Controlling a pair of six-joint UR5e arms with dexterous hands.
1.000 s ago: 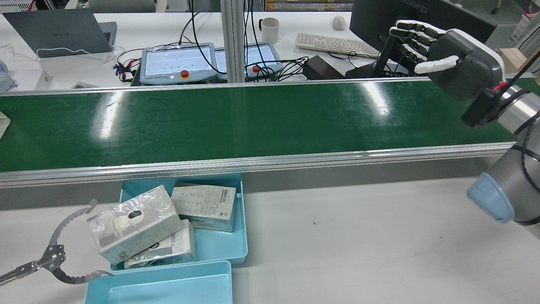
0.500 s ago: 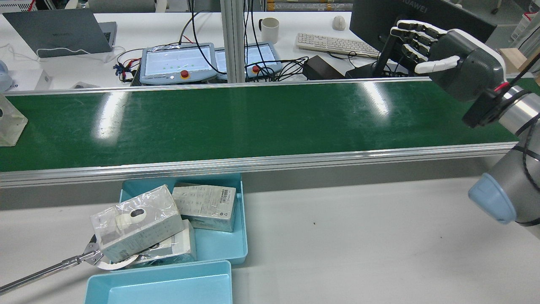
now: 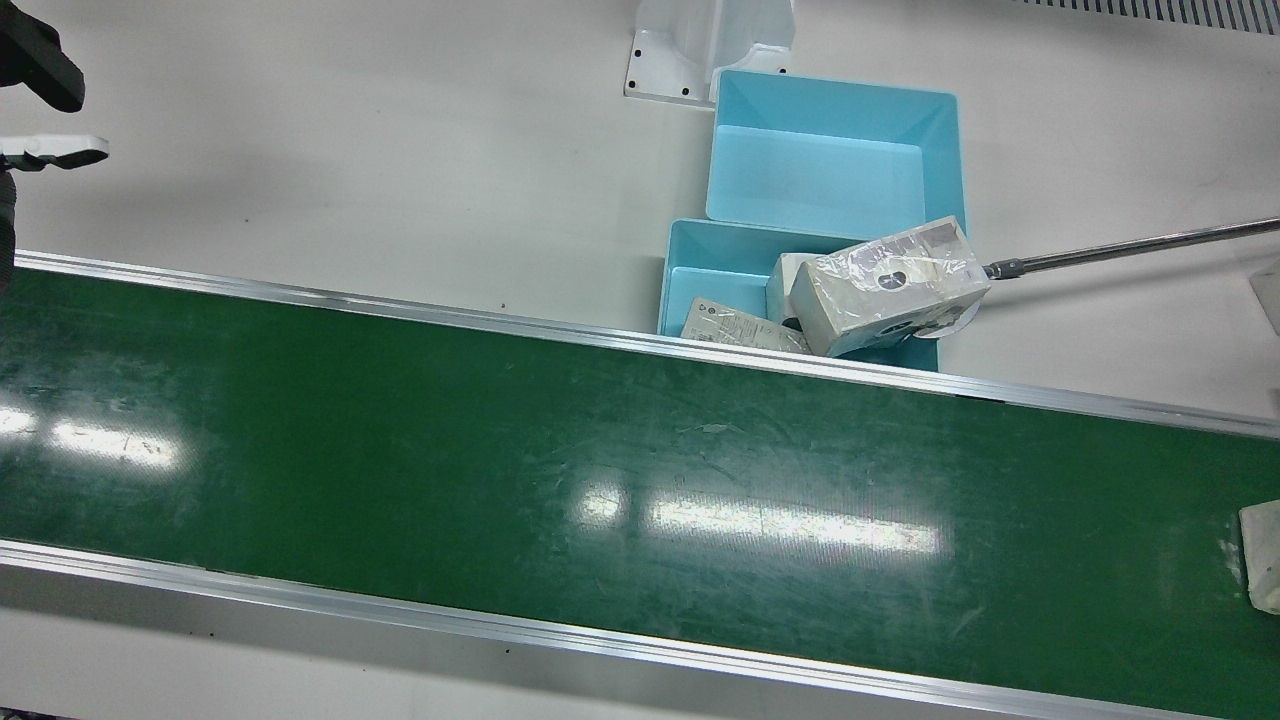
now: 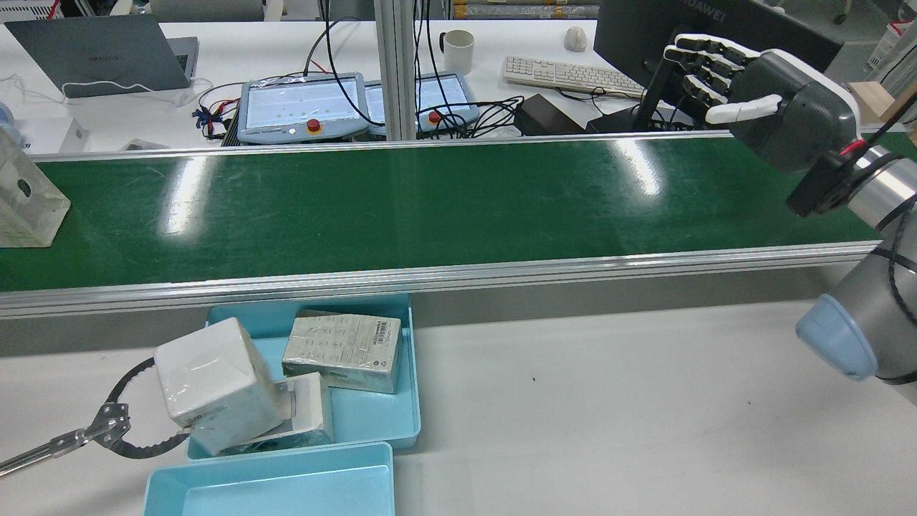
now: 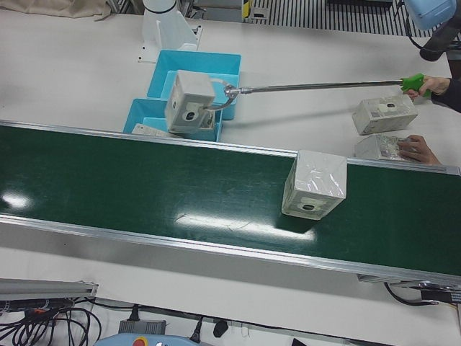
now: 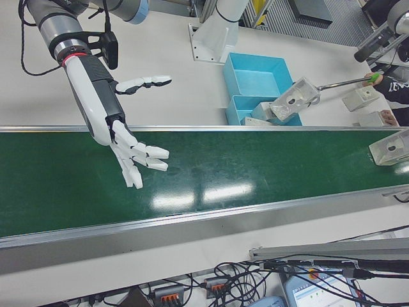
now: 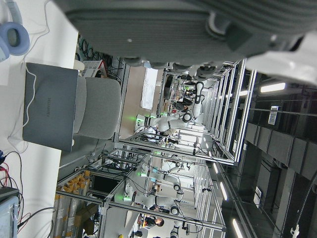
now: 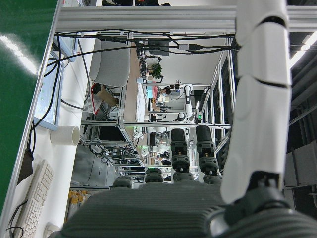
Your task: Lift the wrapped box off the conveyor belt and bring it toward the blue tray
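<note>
- The wrapped box (image 5: 314,185) stands on the green conveyor belt (image 4: 430,208), out at the robot's left end of it, nothing touching it; in the rear view it shows only at the left edge (image 4: 25,197).
- The right hand (image 6: 124,137) hangs above the belt at the opposite end, well apart from the box, fingers (image 6: 148,153) spread wide and holding nothing.
- From the rear, that same hand (image 4: 759,93) sits high over the belt's far rail, palm open.
- The left hand shows only as a dark blurred edge in its own camera; its fingers are spread.
- The blue tray (image 4: 372,423) lies on the white table just beside the belt's near rail, with boxes already lying in it, and a second blue tray (image 4: 272,487) right against it.
- A long reacher tool (image 5: 317,87) held by a person's hand (image 5: 436,83) has its claw around another wrapped box (image 5: 189,102) at the tray.
- Two more boxes (image 5: 385,115) rest on the table near the person.
</note>
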